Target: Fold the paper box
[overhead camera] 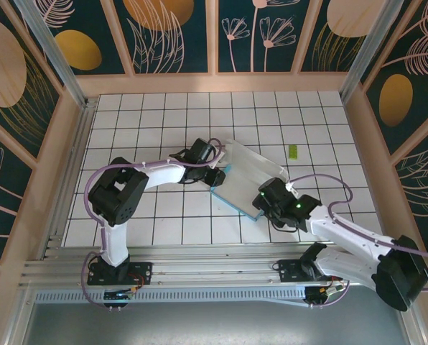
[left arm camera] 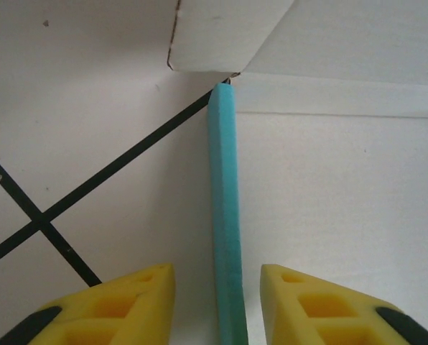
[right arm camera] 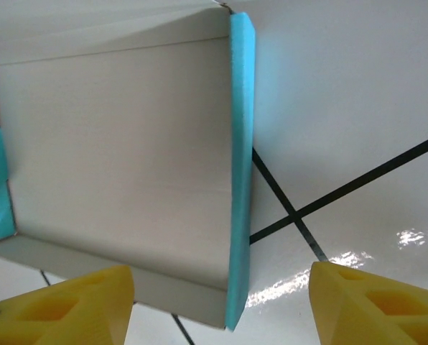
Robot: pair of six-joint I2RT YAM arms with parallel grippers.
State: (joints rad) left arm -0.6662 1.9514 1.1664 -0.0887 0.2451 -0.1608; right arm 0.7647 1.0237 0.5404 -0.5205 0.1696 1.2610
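Two end effectors (left arm camera: 217, 291) (right arm camera: 221, 287) gape (right wider) astride paper box (overhead camera: 250, 178) edges.

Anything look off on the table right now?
A tiny green scrap lies alone on the white tiled table, right of the half-folded white-and-turquoise card paper box, which sits skewed to the grid.

A robot lab cell: gridded white tabletop (overhead camera: 164, 115), aluminium rails (overhead camera: 199, 272), leaf-patterned wall panels (overhead camera: 171, 36).
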